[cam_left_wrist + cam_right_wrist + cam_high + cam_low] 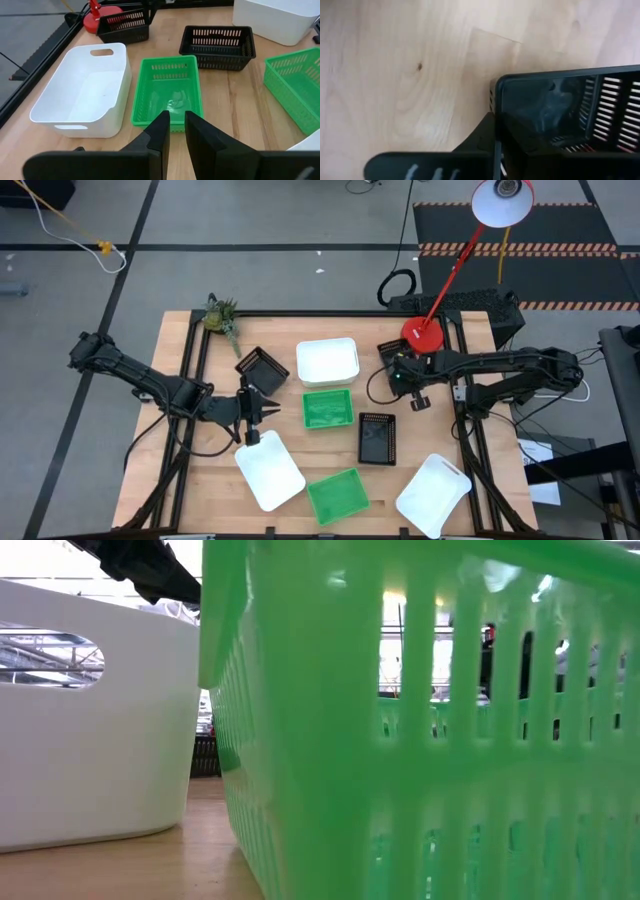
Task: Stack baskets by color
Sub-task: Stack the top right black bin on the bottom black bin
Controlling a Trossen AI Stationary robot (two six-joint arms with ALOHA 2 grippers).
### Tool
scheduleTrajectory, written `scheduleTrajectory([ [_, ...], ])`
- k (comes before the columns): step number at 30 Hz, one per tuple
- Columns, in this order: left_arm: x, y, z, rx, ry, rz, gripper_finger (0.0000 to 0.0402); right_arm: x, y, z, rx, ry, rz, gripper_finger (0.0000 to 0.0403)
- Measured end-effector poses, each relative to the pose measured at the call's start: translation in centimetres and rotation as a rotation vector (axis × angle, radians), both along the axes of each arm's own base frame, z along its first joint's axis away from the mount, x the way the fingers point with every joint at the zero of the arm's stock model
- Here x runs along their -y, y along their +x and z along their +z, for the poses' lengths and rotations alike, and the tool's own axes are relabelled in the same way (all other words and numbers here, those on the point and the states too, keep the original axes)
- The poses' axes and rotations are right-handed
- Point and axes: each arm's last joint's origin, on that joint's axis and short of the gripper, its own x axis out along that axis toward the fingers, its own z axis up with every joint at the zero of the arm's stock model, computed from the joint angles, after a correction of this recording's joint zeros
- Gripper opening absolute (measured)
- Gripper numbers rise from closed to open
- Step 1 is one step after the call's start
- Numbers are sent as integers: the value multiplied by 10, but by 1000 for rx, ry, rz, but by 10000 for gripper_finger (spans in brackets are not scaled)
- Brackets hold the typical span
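Wooden tabletop (200, 450) beside the red lamp base (422, 335) held a black basket (570, 120) whose rim the right gripper (496, 145) pinched, presumably for stacking.

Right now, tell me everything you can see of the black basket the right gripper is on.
The black basket is a small rectangular tray with rounded corners, glossy dark plastic by the look, with slatted sides and a smooth floor. It sits upright on the wooden table near the back right, beside the red lamp base. The right gripper is shut on its rim at one corner, one finger inside the wall and one outside. It looks empty, and no other basket is seen touching it.
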Motion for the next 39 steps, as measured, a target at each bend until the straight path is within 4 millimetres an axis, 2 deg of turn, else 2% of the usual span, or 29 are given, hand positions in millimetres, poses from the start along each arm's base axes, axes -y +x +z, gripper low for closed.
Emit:
scheduleTrajectory([
  [8,0,0,0,1,-1,1,63,-15,3,11,53,-31,-116,4],
  [15,0,0,0,6,-4,1,63,-30,12,45,103,4,-232,3],
  [24,0,0,1,7,-6,2,63,-53,25,89,151,-40,-340,2],
  [34,0,0,1,8,-6,2,63,-80,51,115,-25,-90,-456,2],
  [39,0,0,1,8,-12,5,63,-100,62,135,-32,-104,-511,2],
])
